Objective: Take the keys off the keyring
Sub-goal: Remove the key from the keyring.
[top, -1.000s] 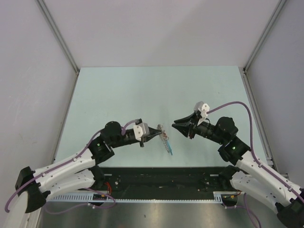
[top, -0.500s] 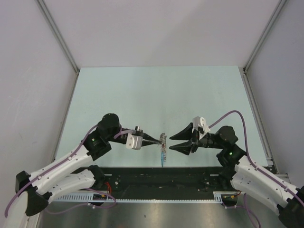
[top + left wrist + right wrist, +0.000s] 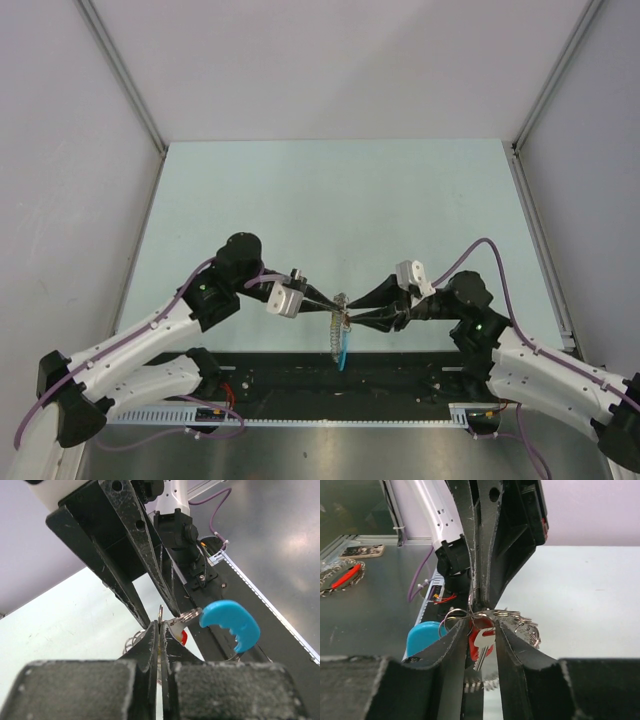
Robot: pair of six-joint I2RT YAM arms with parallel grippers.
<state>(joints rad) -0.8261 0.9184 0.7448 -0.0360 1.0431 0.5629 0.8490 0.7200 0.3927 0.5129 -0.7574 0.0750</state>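
The left claw is pinched tight, its two black fingers flat against each other on a thin wire loop of the keyring; a bit of that loop pokes up just past the tips. The right claw meets the keyring from the opposite side, its tips almost touching those of the left claw. Its jaws stand narrowly apart. The key sits right in that gap, and in the right wrist view its red head is uppermost and its short silvery blade points down. Whether the pads actually press on the red head I cannot tell.

The rest of the keyring is bunched around the key: silvery rings and coils spill out just beside the right claw's fingers. The bright blue arc hangs off the side of the keyring that faces the arms' bases. From above, the keyring dangles below the two meeting tips, the blue arc at its low end, over the near edge of the pale green table.

Well off from the keyring, on the grey metal surface, lie a round coiled piece with red inside it and a small flat card; its markings are too blurred to read
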